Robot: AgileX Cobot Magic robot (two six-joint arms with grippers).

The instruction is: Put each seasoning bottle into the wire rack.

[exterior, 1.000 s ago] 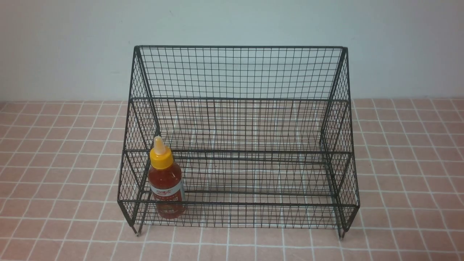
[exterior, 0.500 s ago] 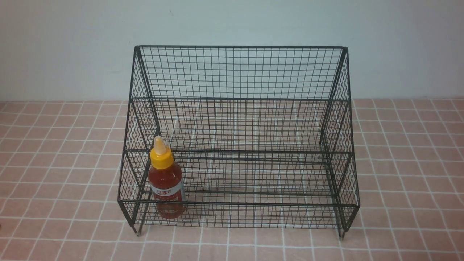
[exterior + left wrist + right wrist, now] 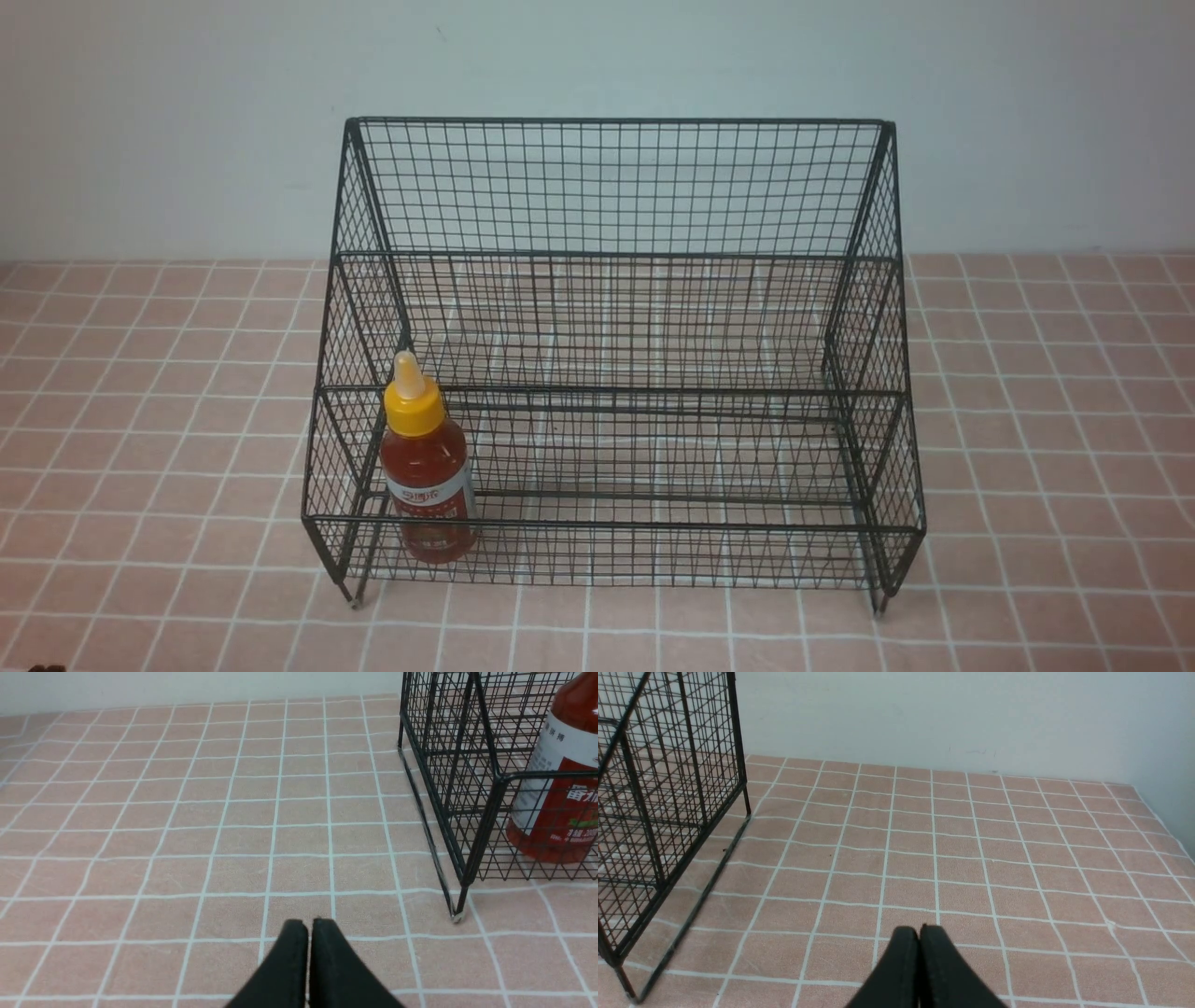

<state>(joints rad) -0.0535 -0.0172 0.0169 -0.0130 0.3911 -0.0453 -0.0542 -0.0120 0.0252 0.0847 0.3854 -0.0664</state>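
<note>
2 pincers: L pincer (image 3: 310, 924) shut, empty | R pincer (image 3: 920, 929) shut, empty

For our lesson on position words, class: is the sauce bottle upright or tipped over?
Upright: the sauce bottle stands on its base, yellow cap at the top, leaning slightly.

The stepped black wire-mesh rack (image 3: 616, 392) looks like thin metal wire with a smooth, slightly glossy dark coating. The small cone-tipped bottle of red sauce (image 3: 427, 467) is clear, shiny plastic, with a smooth yellow plastic cap (image 3: 414, 408) and a translucent nozzle. The pink, white-gridded counter (image 3: 168, 448) looks matt and faintly wrinkled, the plain pale wall (image 3: 597, 56) matt and mostly smooth.
</note>
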